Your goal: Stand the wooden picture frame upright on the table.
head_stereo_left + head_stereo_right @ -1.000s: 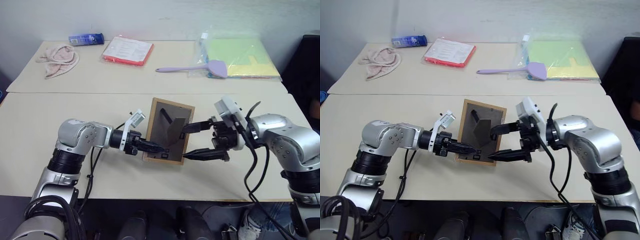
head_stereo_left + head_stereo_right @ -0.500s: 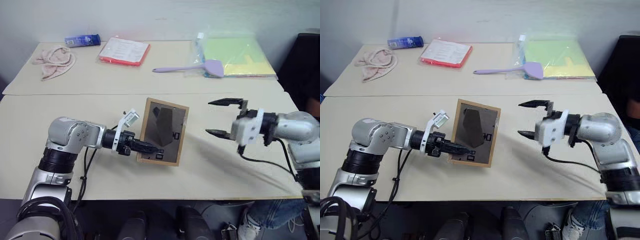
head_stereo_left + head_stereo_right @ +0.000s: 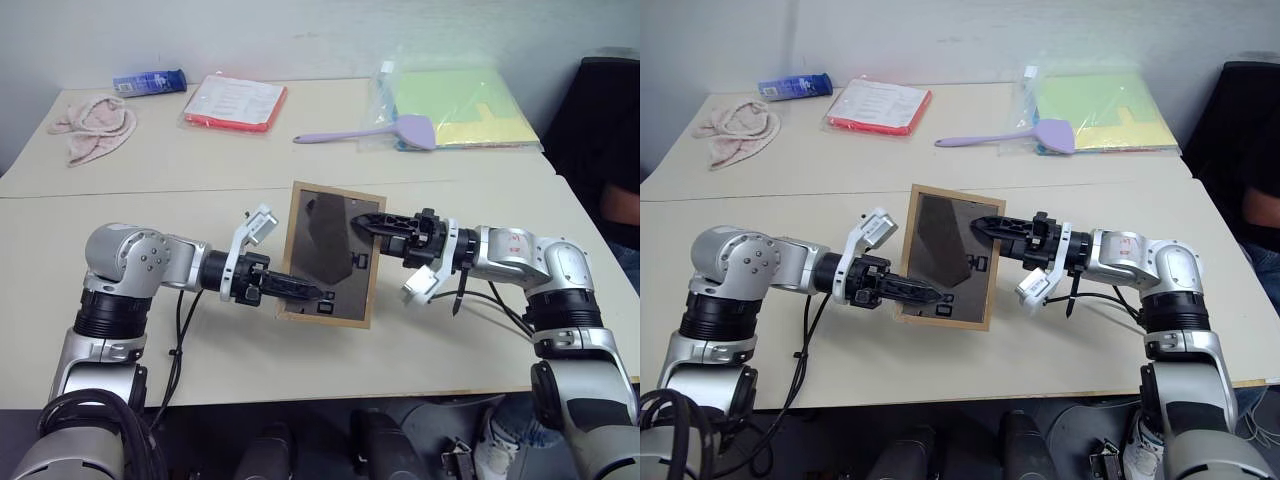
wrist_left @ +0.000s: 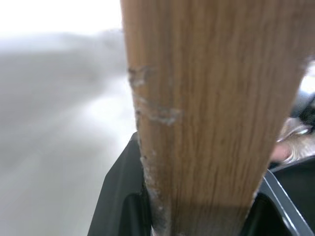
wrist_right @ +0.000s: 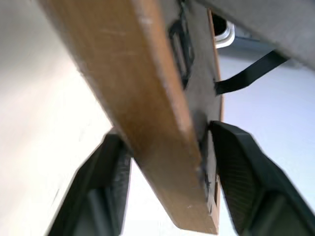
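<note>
- Head view: frame (image 3: pixel 331 254) tilted over table (image 3: pixel 470 350), grey back showing.
- Left gripper (image 3: pixel 300 292) clamped on frame's lower left edge.
- Right wrist view: right gripper (image 5: pixel 167 162) straddling frame's wood edge; grip contact unclear.

My two head views look forward and down from above my arms, taking in the whole table (image 3: pixel 120 215) back to the wall. They sit side by side, so both share almost the same scene, slightly offset sideways. My left wrist camera looks along the left gripper (image 4: pixel 197 216), pressed so near the wooden picture frame (image 4: pixel 206 113) that its edge fills most of the picture. My right wrist camera looks along the right gripper (image 5: pixel 167 191) at that frame's edge and dark back, equally near.
</note>
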